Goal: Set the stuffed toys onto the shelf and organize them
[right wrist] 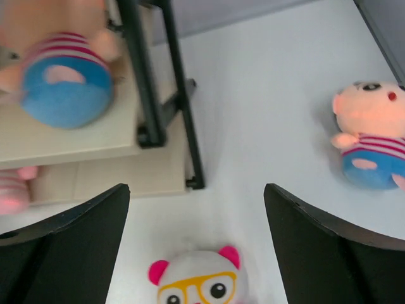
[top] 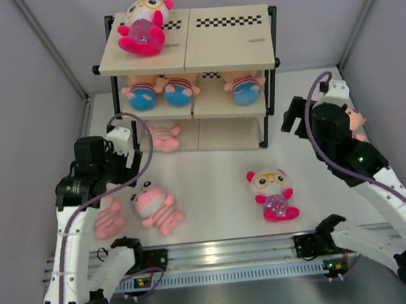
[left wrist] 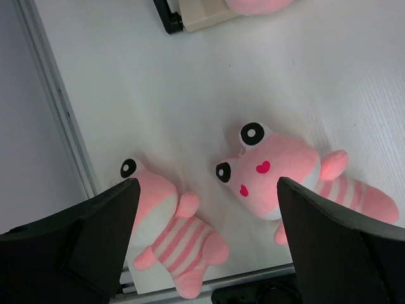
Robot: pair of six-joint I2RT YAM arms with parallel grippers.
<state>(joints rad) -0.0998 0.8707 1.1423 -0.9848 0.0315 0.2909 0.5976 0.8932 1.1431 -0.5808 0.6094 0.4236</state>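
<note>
Sorting looks partway done. The shelf (top: 228, 42) holds a white-and-magenta glasses toy (top: 144, 25) on the left of its top board. Three peach toys (top: 180, 91) sit along its middle board, and one pink striped toy (top: 162, 136) lies at the left of its bottom board.

Four more lie on the table (top: 211, 165) off the shelf. Two pink striped dolls (left wrist: 278, 174) are in front of its left end and a second glasses doll (top: 272, 194) is in front of its right half. A peach doll (right wrist: 370, 142) is to the shelf's right, mostly hidden overhead by the right arm (top: 346, 145).

The left gripper (left wrist: 207, 183) hangs over the striped pair, fingers wide apart and empty, but the step in hand is probably the right gripper picking one of the other two dolls. Next it should centre on one body, descend, close, and carry it to the board that holds its match. The right gripper (right wrist: 196, 187) is likewise spread and empty, beside the shelf's right legs. Whether it aims at the glasses doll or the peach doll I cannot tell
</note>
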